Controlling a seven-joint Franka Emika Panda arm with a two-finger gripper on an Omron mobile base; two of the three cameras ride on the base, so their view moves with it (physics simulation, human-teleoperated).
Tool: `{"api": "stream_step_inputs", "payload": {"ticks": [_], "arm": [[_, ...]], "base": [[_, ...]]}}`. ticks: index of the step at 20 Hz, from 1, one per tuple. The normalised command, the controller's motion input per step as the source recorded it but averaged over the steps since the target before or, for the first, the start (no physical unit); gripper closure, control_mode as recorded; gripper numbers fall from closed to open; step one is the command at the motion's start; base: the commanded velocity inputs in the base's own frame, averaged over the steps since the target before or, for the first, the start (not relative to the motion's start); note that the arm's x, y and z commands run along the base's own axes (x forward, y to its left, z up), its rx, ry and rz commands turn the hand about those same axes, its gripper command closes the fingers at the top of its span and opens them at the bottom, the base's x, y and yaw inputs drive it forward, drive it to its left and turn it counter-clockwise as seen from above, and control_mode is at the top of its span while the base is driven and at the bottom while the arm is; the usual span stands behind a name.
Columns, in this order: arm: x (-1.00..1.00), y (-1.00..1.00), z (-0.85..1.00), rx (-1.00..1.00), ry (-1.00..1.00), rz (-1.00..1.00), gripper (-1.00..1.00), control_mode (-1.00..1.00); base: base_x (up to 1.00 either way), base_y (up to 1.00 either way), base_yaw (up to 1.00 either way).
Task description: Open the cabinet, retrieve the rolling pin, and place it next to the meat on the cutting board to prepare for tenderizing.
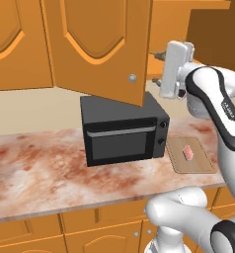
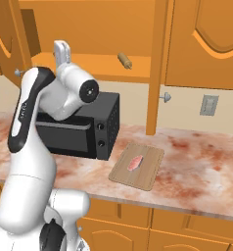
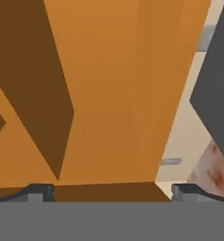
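A reddish marbled tabletop runs along a kitchen wall under a large orange-brown wooden wall cabinet whose tall arched-panel doors with small round silver knobs stand swung open, one door reaching out over a black box-shaped microwave that sits on the tabletop. Inside the cabinet, a slim light-brown wooden rolling pin lies on the shelf, a little to the right of the arm's raised hand in the right base view. Just beside the microwave, on its right, a thin flat tan-brown rectangular cutting board lies flat on the tabletop, and a small flat pink-red piece of meat rests on its middle. The white arm is lifted high in front of the open cabinet, above the microwave. In the hand view the claw faces orange cabinet surfaces at close range, its two dark fingertips set wide apart with nothing between them
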Motion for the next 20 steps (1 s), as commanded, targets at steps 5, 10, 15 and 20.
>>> {"api": "stream_step_inputs", "payload": {"ticks": [5, 10, 15, 20], "arm": [[-0.01, 0.47, -0.03, -0.06, 0.00, 0.27, -1.00, -1.00], [0.00, 0.47, 0.00, -0.05, 0.00, 0.22, -1.00, -1.00], [-0.08, 0.54, 0.00, -0.06, -0.02, 0.19, -1.00, -1.00], [-0.65, 0.74, 0.00, -0.12, -0.15, 0.18, -1.00, -1.00]], "base": [[0.00, 0.00, 0.00], [0.00, 0.00, 0.00], [0.00, 0.00, 0.00], [0.00, 0.00, 0.00]]}}
